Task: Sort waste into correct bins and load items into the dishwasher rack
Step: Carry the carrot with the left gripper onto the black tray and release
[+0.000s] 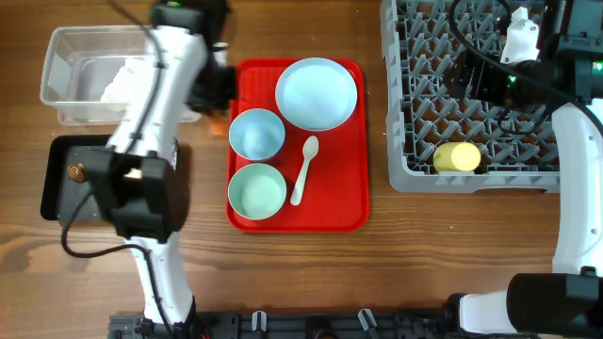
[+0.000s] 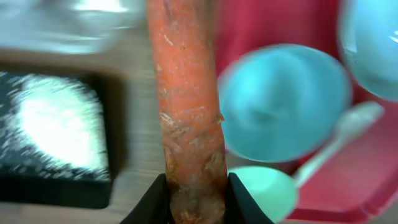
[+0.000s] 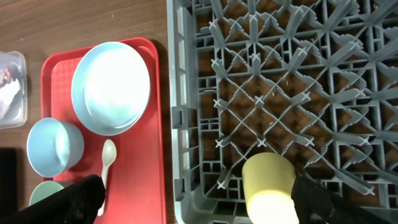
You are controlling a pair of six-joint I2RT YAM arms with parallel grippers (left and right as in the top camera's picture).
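Brown wood makes up the bench (image 1: 283, 273). On it sits a red tray (image 1: 344, 188) with a blue plate (image 1: 317, 92), a blue bowl (image 1: 256, 133), a green bowl (image 1: 256, 191) and a white spoon (image 1: 303, 169). The left jaws squeeze the orange carrot (image 2: 186, 93), up over the bench between the black bin (image 1: 57, 188) and the red tray. The right jaws are spread wide apart above the grey rack (image 1: 415, 169), where the yellow cup (image 3: 268, 180) lies near the edge. A white napkin (image 1: 118, 80) sits in the clear tub (image 1: 66, 75).
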